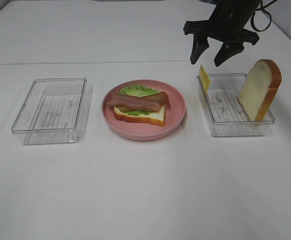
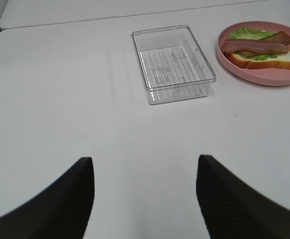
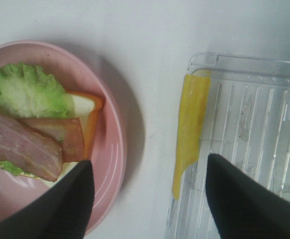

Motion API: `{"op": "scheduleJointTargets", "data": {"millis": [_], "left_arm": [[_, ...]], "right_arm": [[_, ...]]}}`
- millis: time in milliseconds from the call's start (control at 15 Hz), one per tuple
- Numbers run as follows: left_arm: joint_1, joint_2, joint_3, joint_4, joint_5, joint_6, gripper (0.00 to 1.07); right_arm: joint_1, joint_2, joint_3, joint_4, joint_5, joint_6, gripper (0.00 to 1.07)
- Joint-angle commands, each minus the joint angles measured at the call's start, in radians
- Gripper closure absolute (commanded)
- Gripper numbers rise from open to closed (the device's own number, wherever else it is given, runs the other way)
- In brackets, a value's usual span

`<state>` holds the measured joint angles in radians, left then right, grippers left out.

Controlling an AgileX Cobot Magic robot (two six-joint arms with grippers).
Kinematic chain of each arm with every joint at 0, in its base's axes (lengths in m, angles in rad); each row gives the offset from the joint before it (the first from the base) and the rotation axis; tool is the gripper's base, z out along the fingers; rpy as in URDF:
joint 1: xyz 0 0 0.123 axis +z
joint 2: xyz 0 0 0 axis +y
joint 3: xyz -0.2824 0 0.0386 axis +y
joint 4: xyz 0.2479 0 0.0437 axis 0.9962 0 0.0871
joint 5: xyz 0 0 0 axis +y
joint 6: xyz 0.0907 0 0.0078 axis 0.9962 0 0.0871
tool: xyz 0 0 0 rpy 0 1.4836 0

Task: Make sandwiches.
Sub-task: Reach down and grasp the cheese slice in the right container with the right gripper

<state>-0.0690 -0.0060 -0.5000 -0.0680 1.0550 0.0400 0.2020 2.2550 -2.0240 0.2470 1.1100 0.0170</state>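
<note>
Exterior high: the right gripper hangs wide apart, holding nothing, above the right clear bin, where a yellow cheese slice and a bread slice lean on opposite walls. On the pink plate, bacon strips lie on a lettuce leaf on a second bread slice. The left gripper gapes, holding nothing.

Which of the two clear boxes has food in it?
The right box, right of the pink plate: it holds an upright bread slice and a yellow cheese slice at its wall. The left box shows none.

Bright even light throws soft shadows; right wrist view blurry
</note>
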Motion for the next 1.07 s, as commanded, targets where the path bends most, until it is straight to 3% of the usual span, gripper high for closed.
{"op": "scheduleJointTargets", "data": {"millis": [67, 733, 933, 1067], "left_arm": [[0.002, -0.02, 0.002, -0.003, -0.01, -0.004, 0.49], [0.002, -0.02, 0.002, -0.003, -0.01, -0.004, 0.49], [0.002, -0.02, 0.002, -0.003, -0.01, -0.004, 0.49], [0.002, -0.02, 0.002, -0.003, -0.01, -0.004, 0.49]], "right_arm": [[-0.005, 0.042, -0.025, -0.047, -0.012, 0.006, 0.51], [-0.005, 0.116, -0.025, -0.06, -0.058, 0.007, 0.62], [-0.005, 0.116, -0.025, -0.084, -0.05, 0.017, 0.85], [-0.005, 0.116, -0.025, -0.103, -0.05, 0.029, 0.93]]}}
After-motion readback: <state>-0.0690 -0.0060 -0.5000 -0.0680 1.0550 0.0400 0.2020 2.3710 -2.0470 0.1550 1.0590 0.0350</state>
